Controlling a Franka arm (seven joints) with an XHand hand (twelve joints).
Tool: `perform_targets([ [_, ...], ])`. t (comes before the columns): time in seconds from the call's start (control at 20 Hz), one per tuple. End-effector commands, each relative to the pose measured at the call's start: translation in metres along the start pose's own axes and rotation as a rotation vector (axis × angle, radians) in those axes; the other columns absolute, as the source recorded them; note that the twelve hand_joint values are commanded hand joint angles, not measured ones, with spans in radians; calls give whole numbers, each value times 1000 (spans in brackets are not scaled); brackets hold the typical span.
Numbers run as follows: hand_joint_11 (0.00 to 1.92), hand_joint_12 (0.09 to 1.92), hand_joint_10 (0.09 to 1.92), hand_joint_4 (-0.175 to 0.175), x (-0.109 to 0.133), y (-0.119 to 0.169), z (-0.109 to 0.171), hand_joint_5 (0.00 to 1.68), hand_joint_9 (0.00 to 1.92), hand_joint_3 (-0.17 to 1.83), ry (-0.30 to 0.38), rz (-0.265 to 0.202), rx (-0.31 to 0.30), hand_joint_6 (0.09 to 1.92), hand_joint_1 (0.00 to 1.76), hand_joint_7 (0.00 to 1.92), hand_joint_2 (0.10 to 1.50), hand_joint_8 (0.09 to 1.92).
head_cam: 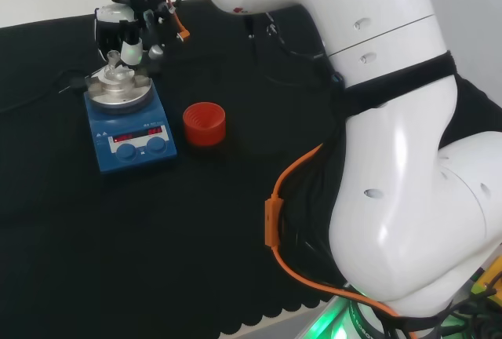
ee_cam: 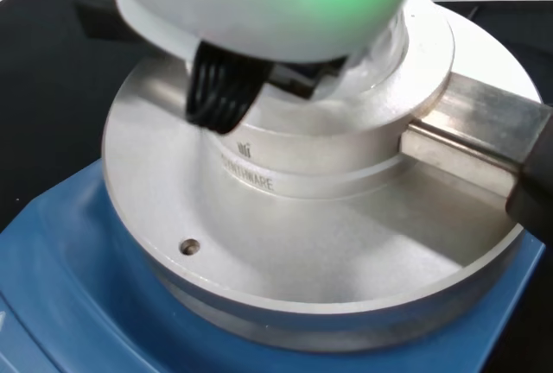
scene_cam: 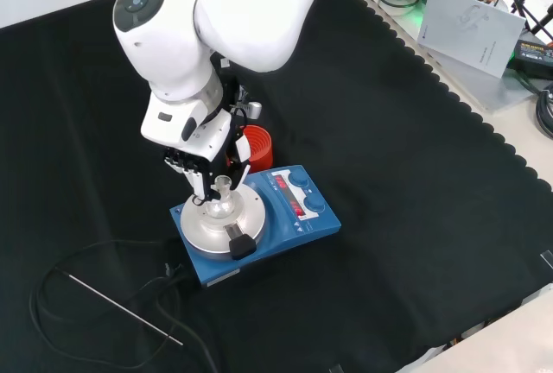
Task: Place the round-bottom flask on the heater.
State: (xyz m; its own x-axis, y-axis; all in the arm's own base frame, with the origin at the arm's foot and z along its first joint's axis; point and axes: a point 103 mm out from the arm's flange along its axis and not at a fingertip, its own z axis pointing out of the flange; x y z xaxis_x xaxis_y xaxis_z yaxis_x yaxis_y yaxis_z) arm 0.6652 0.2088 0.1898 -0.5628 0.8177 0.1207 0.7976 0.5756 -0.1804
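Observation:
The clear round-bottom flask (scene_cam: 222,193) sits in the silver block (scene_cam: 216,219) on top of the blue heater (scene_cam: 298,218), neck upright. In the head view the flask (head_cam: 116,69) rests on the same heater (head_cam: 133,139) at the far left. The black and white hand (scene_cam: 206,155) hangs straight over it, fingers curled down on both sides of the neck. Seen from the head camera, the hand (head_cam: 132,31) is just above and right of the neck. From the wrist, a black ribbed finger (ee_cam: 219,97) lies against the block (ee_cam: 285,243), with the glass (ee_cam: 384,49) beside it.
An empty red ribbed ring stand (head_cam: 204,124) is right of the heater in the head view, and behind the hand in the front view (scene_cam: 259,147). A thin metal rod (scene_cam: 121,306) and a black cable (scene_cam: 60,280) lie near the heater. The cloth's scalloped edge (scene_cam: 484,123) runs along the right.

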Motion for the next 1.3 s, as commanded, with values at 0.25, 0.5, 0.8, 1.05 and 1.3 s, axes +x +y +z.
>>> perform_targets([
  [0.25, 1603, 986, 347, -175, -7, -1, -3, 1153, 1690, 940, 13, 13, 30, 878, 1165, 1474, 495, 673],
  [0.5, 1449, 1058, 560, -175, -11, -6, -5, 639, 1497, 986, 27, 23, 31, 1167, 996, 1170, 399, 964],
  [0.8, 1244, 1171, 726, -149, -15, -13, 2, 67, 1163, 911, 43, 25, 120, 795, 786, 765, 381, 1041],
  [1.05, 934, 1312, 879, -100, -19, -20, 7, 18, 805, 840, 48, 42, 175, 311, 630, 439, 380, 1020],
  [1.3, 853, 1319, 908, -92, -27, -36, 9, 32, 729, 823, 57, 67, 196, 224, 599, 379, 383, 1009],
])
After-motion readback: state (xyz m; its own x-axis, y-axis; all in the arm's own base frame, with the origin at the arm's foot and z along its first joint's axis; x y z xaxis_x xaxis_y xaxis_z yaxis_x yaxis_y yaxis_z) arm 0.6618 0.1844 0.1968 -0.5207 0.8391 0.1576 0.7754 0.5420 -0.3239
